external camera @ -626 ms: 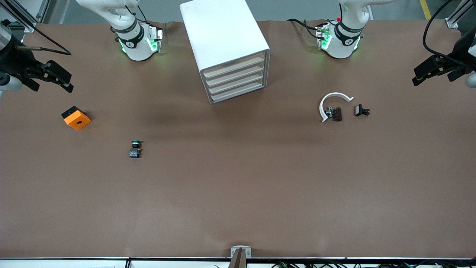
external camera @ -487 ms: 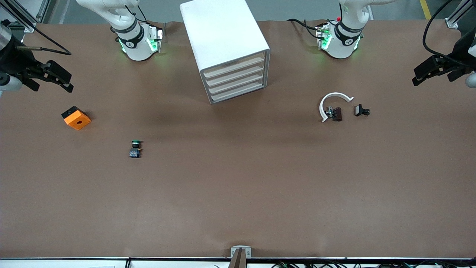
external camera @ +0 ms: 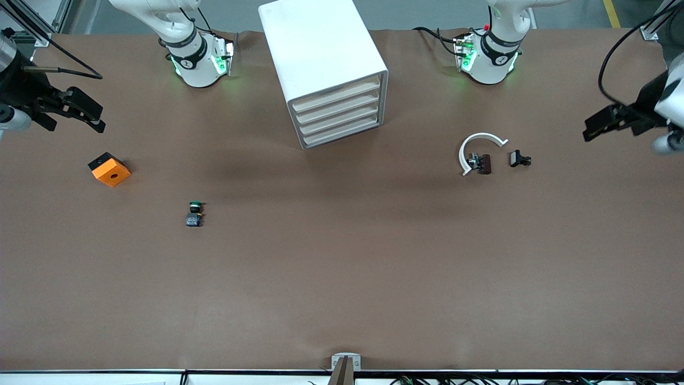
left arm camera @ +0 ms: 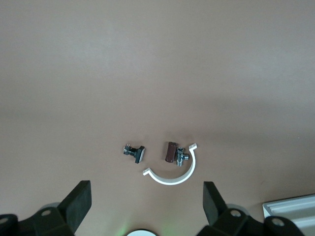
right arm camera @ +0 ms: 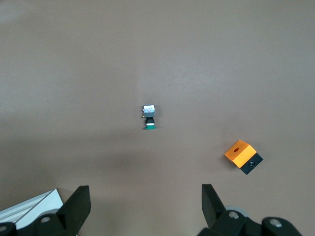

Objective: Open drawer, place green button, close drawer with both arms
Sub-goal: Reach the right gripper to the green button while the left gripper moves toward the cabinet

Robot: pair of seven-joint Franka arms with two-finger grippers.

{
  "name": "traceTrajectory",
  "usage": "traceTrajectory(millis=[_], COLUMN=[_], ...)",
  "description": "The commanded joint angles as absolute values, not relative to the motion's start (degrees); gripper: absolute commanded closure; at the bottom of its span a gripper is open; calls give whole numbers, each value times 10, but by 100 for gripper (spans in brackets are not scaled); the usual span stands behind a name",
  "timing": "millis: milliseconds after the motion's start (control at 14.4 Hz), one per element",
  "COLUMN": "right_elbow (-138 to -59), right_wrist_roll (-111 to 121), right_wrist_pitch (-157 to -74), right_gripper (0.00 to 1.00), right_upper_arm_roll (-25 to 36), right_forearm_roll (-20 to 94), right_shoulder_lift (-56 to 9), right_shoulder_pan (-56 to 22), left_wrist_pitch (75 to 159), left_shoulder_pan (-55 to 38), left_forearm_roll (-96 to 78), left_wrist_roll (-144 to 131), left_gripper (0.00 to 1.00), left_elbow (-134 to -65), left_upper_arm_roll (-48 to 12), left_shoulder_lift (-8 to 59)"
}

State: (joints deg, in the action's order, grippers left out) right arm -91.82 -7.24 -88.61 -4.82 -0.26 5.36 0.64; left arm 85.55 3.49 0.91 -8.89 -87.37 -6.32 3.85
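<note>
Front view, you see the cabinet (external camera: 326,69) at 12 o'clock w/ all four drawers (external camera: 337,115) shut. Button (external camera: 194,213) lies on the table (external camera: 342,278) at approx 9 o'clock, nearer the camera than the orange block (external camera: 109,169). Left pincer (external camera: 609,120) hangs spread over the left arm's end; white clamp ring (external camera: 477,147) and black clip (external camera: 519,159) lie near it. Right pincer (external camera: 80,109) hangs spread, empty, over the right arm's end.

No legible text or labels
</note>
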Motion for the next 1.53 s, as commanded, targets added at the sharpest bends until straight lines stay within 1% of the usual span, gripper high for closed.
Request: traceTrajectory(millis=[0, 209, 417, 626, 765, 835, 974, 1113, 1322, 1461], right_elbow=[-904, -902, -902, -903, -910, -922, -972, -1013, -1027, -1041], right_wrist_roll=[-71, -69, -69, -68, -69, -68, -68, -67, -67, -67], right_wrist_pitch=[-884, -885, -898, -901, -939, -966, -1040, -1123, -1165, -1187], right_gripper=[0, 0, 0, 0, 0, 0, 0, 0, 0, 0], right_upper_arm_roll=[-53, -53, -53, -53, -53, -53, -53, -52, -50, -49], right_forearm_roll=[-8, -4, -4, -17, -18, -18, -18, -20, -20, -32], right_shoulder_lift=[35, 1, -23, -64, -111, -122, -133, -151, -186, -195], right_shoulder_pan=[3, -10, -25, -53, -59, -57, -58, -55, -37, -30], left_wrist_pitch=[864, 889, 913, 915, 918, 917, 918, 918, 918, 918], left_shoulder_pan=[32, 12, -9, -47, -96, -113, -149, -170, -202, -230], left_forearm_roll=[11, -6, -42, -83, -85, -86, -106, -142, -216, -240], left_wrist_roll=[-78, -104, -253, -393, -552, -631, -762, -872, -1020, -1104], left_gripper=[0, 0, 0, 0, 0, 0, 0, 0, 0, 0], left_elbow=[-849, -840, -840, -839, -811, -796, -791, -791, -794, -795], left_upper_arm_roll=[-66, -66, -68, -67, -67, -67, -67, -67, -66, -67], left_shoulder_lift=[125, 197, 244, 290, 329, 349, 379, 392, 408, 418])
